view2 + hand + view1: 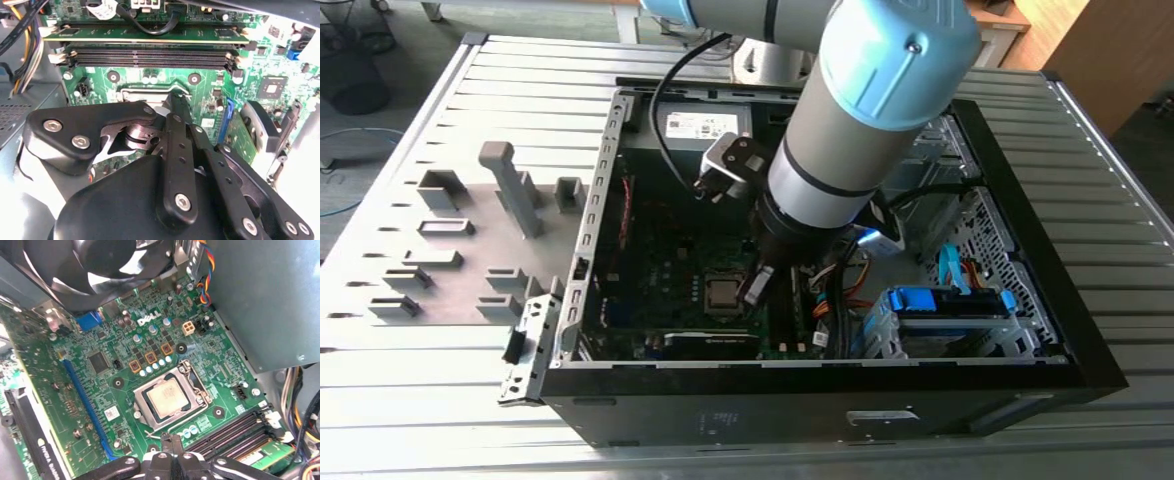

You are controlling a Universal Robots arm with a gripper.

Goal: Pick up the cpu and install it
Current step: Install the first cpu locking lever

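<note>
The cpu (pixel 167 398), a small square chip with a silver-grey top, lies flat in the metal-framed socket (pixel 199 386) on the green motherboard (pixel 125 375). In the exterior view the cpu (pixel 720 292) sits low in the open computer case. My gripper (pixel 757 285) hangs inside the case just beside it, toward the exterior view's right. In the first wrist view the gripper (pixel 171 439) has its dark fingers drawn together, shut on nothing, a short way from the socket's edge near the memory slots. In the second wrist view the gripper (pixel 175 104) and its black linkage cover most of the socket.
Memory slots (pixel 150 56) run beside the socket. A graphics card (pixel 30 405), a black fan (pixel 100 265) and a grey power supply (pixel 270 300) ring the board. Coloured cables (pixel 834 285) and a blue drive cage (pixel 941 305) lie at the exterior view's right. Grey holder fixtures (pixel 467 240) stand outside the case.
</note>
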